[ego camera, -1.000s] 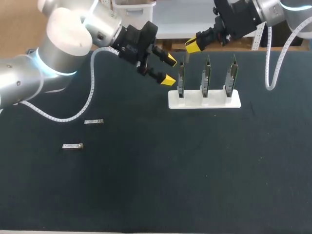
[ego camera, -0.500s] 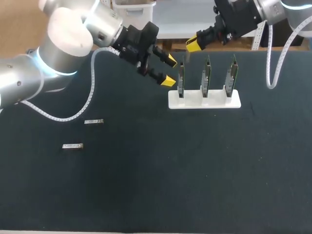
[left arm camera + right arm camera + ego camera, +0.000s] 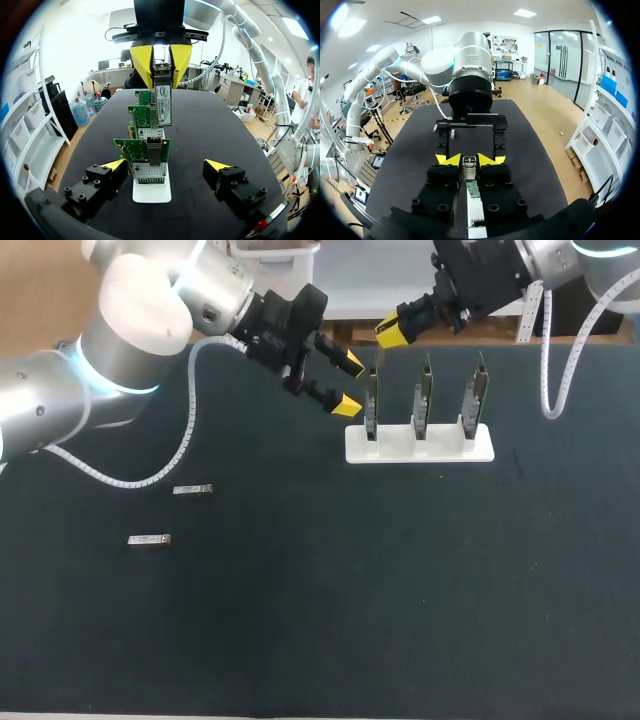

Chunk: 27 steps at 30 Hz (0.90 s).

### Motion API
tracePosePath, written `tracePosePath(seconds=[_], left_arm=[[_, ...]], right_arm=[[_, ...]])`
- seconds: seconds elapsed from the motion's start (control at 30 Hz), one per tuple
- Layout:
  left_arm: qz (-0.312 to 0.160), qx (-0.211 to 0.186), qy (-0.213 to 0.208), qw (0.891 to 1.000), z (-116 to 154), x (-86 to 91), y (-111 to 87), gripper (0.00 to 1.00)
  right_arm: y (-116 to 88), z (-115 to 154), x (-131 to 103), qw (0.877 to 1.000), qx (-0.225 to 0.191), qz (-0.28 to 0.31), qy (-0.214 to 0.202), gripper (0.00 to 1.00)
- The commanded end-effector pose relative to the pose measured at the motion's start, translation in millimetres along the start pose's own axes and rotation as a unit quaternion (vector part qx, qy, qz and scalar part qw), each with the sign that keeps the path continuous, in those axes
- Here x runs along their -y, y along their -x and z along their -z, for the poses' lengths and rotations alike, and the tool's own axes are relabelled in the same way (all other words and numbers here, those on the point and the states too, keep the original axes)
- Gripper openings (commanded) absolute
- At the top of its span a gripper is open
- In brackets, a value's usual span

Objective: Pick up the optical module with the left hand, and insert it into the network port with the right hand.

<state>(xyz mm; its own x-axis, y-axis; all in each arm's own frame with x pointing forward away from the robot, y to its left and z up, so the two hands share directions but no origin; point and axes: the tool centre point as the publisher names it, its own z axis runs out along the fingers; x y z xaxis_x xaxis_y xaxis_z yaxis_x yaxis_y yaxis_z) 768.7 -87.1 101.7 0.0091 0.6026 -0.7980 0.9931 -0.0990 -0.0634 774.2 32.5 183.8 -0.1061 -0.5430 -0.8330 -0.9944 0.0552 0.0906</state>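
Observation:
My right gripper (image 3: 391, 334) is shut on a silver optical module (image 3: 163, 102), held upright just above the nearest green network card (image 3: 372, 400). Three such cards stand in a white holder (image 3: 440, 448). In the right wrist view the module (image 3: 468, 166) sits between my yellow tips, over the card row. My left gripper (image 3: 347, 383) is open and holds nothing. It sits just left of the holder and faces the cards; in its own view its fingers (image 3: 114, 165) stand either side of the first card's port (image 3: 154, 150).
Two more silver modules lie on the dark mat at the left, one (image 3: 192, 489) farther back than the other (image 3: 149, 539). The left arm's white cable (image 3: 185, 435) loops over the mat behind them.
My right gripper has shifted slightly to the left with the module. The left gripper has hardly moved.

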Motion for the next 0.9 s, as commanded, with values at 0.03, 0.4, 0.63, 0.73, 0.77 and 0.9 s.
tracePosePath(seconds=[0.03,0.4,0.63,0.73,0.77,0.9], left_arm=[[0.001,-0.003,-0.002,1.0,0,-1.6,1.1,1.0],[0.001,-0.003,-0.002,1.0,0,-1.6,1.1,1.0],[0.001,-0.003,-0.002,1.0,0,-1.6,1.1,1.0],[0.001,-0.003,-0.002,1.0,0,-1.6,1.1,1.0],[0.001,-0.003,-0.002,1.0,0,-1.6,1.1,1.0],[0.001,-0.003,-0.002,1.0,0,-1.6,1.1,1.0]], right_arm=[[0,-5,5,1.0,0.0,0.002,0.006,0.0],[-1,-11,8,1.0,-0.014,0.021,0.01,0.0],[-4,-13,9,0.999,-0.023,0.026,0.007,0.0],[-6,-13,8,0.999,-0.025,0.025,0.007,0.0],[-7,-13,8,0.999,-0.026,0.024,0.007,0.0],[-10,-13,7,0.999,-0.03,0.023,0.006,0.0]])
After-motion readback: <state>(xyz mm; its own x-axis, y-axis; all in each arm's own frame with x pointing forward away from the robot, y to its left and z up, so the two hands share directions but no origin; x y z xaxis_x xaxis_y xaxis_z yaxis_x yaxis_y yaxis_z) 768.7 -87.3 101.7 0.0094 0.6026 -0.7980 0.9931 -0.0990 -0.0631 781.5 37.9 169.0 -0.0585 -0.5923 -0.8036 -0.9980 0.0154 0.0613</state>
